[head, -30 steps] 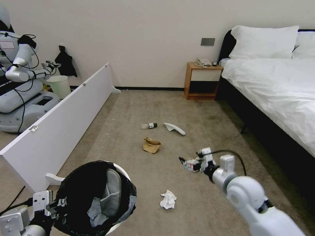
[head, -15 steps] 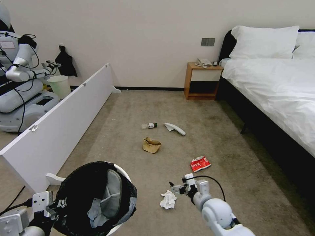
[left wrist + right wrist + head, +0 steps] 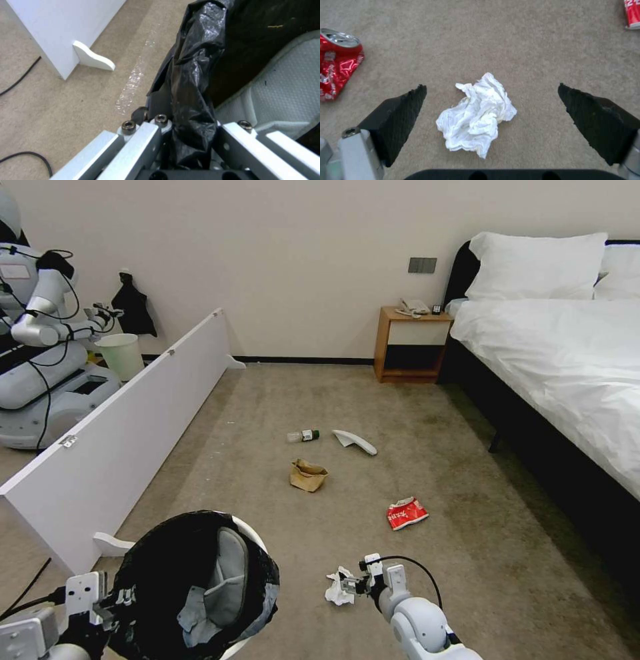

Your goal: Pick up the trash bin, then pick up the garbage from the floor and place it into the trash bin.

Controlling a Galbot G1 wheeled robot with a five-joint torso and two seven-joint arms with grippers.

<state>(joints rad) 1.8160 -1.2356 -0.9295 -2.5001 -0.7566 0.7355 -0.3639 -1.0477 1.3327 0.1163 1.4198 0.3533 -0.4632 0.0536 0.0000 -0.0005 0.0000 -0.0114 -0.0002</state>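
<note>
The trash bin, white with a black liner, hangs at my lower left. My left gripper is shut on its lined rim. A white slipper lies inside. My right gripper is open, low over the floor. A crumpled tissue lies between its fingers, touching neither. A crushed red can lies beside it. Farther off lie a red wrapper, a brown paper bag, another slipper and a clear bottle.
A long white panel stands on edge along the left, with another robot and a pale bin behind it. A bed fills the right side, a wooden nightstand sits at the back wall. A black cable lies near the panel's foot.
My right arm has pulled back and to the left, from the red wrapper down to the tissue. The wrapper stayed on the carpet. The bin and left gripper have not moved.
</note>
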